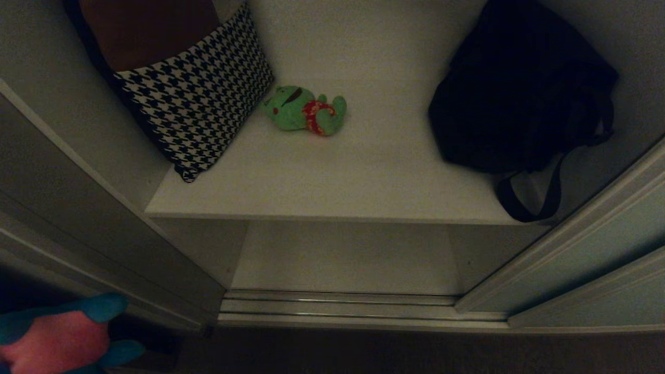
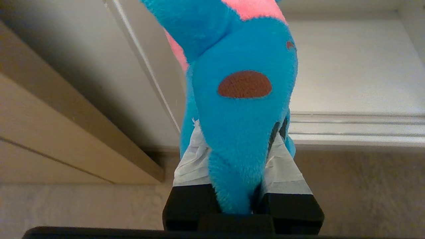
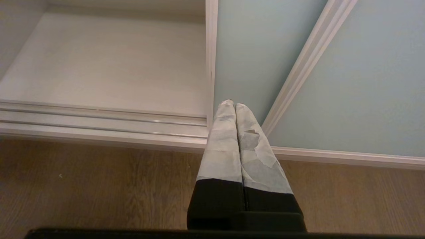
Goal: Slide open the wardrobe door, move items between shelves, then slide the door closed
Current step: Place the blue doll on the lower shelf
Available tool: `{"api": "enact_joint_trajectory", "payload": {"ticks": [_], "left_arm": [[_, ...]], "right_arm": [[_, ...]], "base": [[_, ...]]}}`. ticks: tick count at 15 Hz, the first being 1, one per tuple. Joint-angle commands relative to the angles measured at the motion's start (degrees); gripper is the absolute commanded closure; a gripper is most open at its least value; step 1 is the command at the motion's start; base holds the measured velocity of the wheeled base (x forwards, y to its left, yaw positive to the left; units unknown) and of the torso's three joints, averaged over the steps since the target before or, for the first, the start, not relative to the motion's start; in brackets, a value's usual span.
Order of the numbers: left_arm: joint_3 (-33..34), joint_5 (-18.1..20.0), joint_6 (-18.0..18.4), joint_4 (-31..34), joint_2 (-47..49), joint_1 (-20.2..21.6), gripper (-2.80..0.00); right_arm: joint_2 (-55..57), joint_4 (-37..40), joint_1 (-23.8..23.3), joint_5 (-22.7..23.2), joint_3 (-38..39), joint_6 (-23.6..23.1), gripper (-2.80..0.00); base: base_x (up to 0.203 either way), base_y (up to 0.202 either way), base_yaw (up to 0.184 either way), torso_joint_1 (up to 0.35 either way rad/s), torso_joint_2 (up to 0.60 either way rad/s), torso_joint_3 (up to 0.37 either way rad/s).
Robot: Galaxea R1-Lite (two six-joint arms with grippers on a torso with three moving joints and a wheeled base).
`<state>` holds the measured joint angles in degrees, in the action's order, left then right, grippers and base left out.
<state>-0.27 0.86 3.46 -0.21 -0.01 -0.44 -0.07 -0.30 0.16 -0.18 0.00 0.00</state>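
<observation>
The wardrobe stands open, with the sliding wardrobe door (image 1: 587,249) slid to the right. A green plush toy in red flowered shorts (image 1: 305,110) lies on the upper white shelf (image 1: 363,176). Below it, the lower shelf (image 1: 343,259) is bare. My left gripper (image 2: 237,132) is shut on the teal-blue plush with a pink patch (image 2: 242,99), low at the left in front of the wardrobe. That toy shows at the head view's bottom left corner (image 1: 57,337). My right gripper (image 3: 230,103) is shut and holds nothing, hanging over the floor by the door's edge (image 3: 265,49).
A black-and-white houndstooth cushion (image 1: 197,98) leans at the upper shelf's left. A big black strapped bag (image 1: 519,93) fills its right side, one strap hanging over the front edge. Metal floor tracks (image 1: 337,306) run along the opening. A wardrobe side panel (image 1: 78,218) stands left.
</observation>
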Motion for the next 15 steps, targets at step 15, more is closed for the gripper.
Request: {"api": "enact_joint_trajectory", "payload": {"ticks": [15], "left_arm": [[0.27, 0.18, -0.77, -0.14, 0.01, 0.00, 0.00]], "right_arm": [[-0.01, -0.05, 0.02, 0.01, 0.00, 0.00, 0.00]], "base": [[-0.109, 0.000, 0.000, 0.001, 0.00, 0.001]]}}
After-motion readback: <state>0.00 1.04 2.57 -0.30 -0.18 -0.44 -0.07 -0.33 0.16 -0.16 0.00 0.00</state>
